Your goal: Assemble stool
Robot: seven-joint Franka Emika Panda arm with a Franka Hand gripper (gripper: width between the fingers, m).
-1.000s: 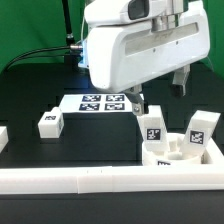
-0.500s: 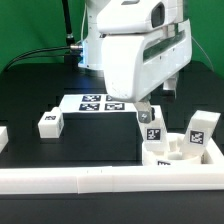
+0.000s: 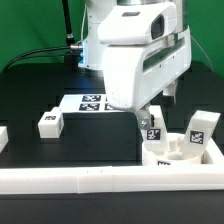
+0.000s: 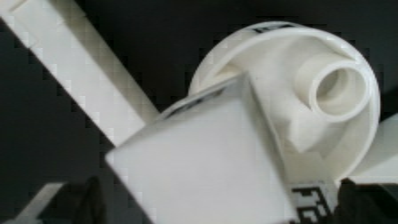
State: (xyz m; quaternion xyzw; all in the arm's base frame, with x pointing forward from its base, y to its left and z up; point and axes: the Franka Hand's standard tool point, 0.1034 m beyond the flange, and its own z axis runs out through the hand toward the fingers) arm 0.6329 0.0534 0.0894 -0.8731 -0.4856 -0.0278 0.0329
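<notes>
Fingers: the fingers (image 3: pixel 143 117) stand wide apart and grip nothing; they hang low over the seat, one dark tip just beside the near leg
Seat: the seat (image 3: pixel 172 153) is a round white disc lying flat on the bench (image 3: pixel 90 145), tucked against the rail (image 3: pixel 70 181) at the exterior view's right, open sockets facing up
Near leg: the near leg (image 3: pixel 153 128) leans outward at the seat's rim, tag facing the camera; whether it sits in a socket or only beside one cannot be told. In the wrist view its blank face (image 4: pixel 214 170) fills the foreground, with the seat (image 4: pixel 294 80) behind it
Far leg: the far leg (image 3: pixel 200 131) leans at a tilt at the seat's other side
Loose leg: the loose leg (image 3: pixel 49 122) lies well apart on the bench, near the marker board (image 3: pixel 95 102)
Handling, judged: light, stiff moulded plastic with smooth faces – likely to slip or twist under an off-centre pinch, not fragile
Hold, judged: two opposite flat sides of the near leg, squarely and around mid-height, leaving the socket end free
Risk, judged: a skewed closure could tip the leg or nudge the seat – the rail should steady the seat
</notes>
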